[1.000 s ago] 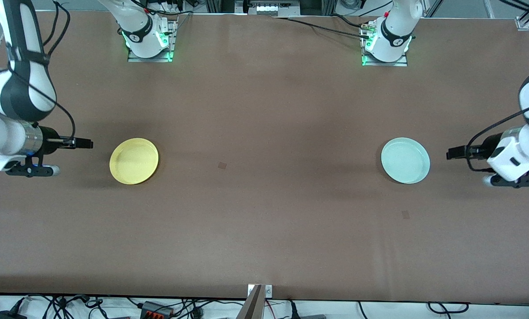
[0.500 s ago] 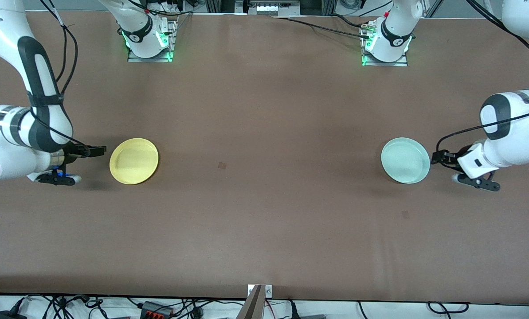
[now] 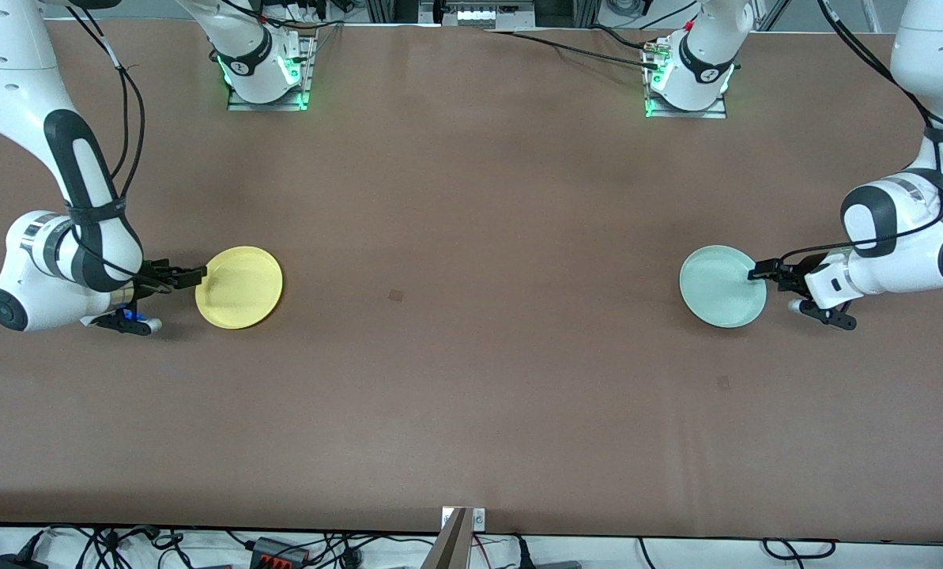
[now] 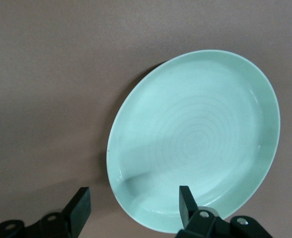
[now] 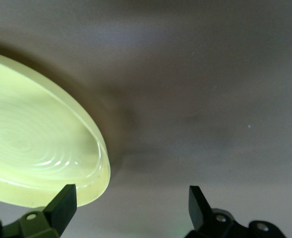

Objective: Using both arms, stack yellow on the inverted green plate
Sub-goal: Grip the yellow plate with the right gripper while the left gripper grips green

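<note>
**Though Both Grippers Had Reached Their Plates, Nothing Was Lifted**

While the task called for a stack, the two plates lay well apart on the counter [image 3: 471,411], both right side up with their hollows facing upward. The yellow plate [image 3: 239,287] sat toward the right arm's end, the green plate [image 3: 722,285] toward the left arm's end, about equally near the front camera.

The right gripper [image 3: 190,275] was low at the yellow plate's rim, its jaws spread wide; its wrist view showed one finger at the rim and the other over bare counter, so no grip was made. The left gripper [image 3: 758,271] was at the green plate's rim, jaws apart and straddling the edge, one finger over the hollow and one outside it; they looked open, not clamped.

By my reading, only the approach was done. Still left: gripping the green plate, turning it upside down, setting it down, then lifting the yellow plate and placing it on the inverted green one.
</note>
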You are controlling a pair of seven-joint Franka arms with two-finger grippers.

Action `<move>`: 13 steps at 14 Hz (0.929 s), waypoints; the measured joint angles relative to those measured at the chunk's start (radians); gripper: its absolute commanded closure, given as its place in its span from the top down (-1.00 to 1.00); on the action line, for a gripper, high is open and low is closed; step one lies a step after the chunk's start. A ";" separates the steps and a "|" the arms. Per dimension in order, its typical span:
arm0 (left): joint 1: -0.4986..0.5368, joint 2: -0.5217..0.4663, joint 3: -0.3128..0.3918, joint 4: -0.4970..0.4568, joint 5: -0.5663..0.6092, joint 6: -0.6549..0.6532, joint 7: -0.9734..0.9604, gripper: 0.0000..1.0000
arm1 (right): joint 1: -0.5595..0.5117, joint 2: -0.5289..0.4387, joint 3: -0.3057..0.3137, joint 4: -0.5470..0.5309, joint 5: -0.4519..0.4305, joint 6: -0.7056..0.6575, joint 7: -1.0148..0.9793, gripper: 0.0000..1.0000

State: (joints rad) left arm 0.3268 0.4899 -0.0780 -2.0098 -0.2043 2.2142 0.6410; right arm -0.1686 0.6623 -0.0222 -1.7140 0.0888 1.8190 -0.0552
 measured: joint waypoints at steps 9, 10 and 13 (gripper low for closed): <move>0.024 0.055 -0.003 0.017 -0.014 0.090 0.089 -0.91 | -0.002 0.025 0.000 0.002 0.009 0.016 0.001 0.01; 0.024 0.055 -0.003 0.020 -0.014 0.090 0.089 -0.91 | -0.002 0.027 0.000 0.002 0.009 0.025 0.001 0.00; 0.024 0.050 -0.009 0.054 -0.014 0.065 0.086 -0.91 | -0.003 0.031 0.000 0.002 0.010 0.037 0.002 -0.12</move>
State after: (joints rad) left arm 0.3504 0.5400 -0.0871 -1.9556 -0.2187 2.2789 0.7272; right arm -0.1713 0.6934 -0.0222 -1.7119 0.0988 1.8561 -0.0535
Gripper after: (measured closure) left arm 0.956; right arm 0.498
